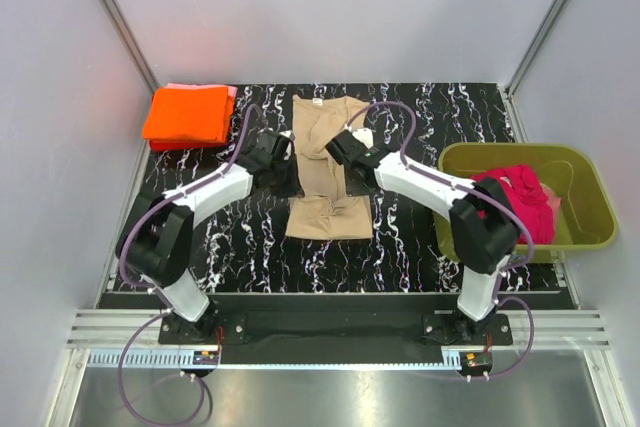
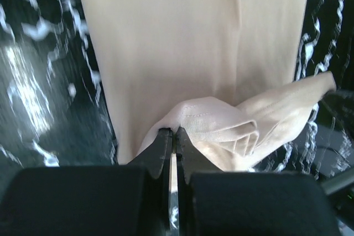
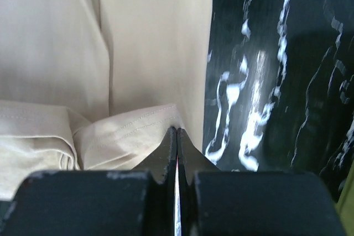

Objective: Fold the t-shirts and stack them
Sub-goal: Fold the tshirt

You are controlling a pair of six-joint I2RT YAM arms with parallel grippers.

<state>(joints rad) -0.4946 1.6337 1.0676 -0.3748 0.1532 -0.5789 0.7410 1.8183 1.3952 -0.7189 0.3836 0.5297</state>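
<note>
Grippers (image 2: 172,132) (image 3: 176,131) pinch tan t-shirt (image 1: 326,217); tub (image 1: 575,239) holds magenta-red t-shirt (image 1: 525,192)

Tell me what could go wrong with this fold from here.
1. Both jaws pinch only thin edges of the tan shirt; a hard tug could pull the cloth free.
2. The lifted hem is bunched near the left jaws, so the fold may land creased or crooked.

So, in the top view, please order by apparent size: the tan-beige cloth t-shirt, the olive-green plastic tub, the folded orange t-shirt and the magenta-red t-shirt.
1. olive-green plastic tub
2. tan-beige cloth t-shirt
3. folded orange t-shirt and magenta-red t-shirt: they look alike; the red one is partly hidden.
</note>
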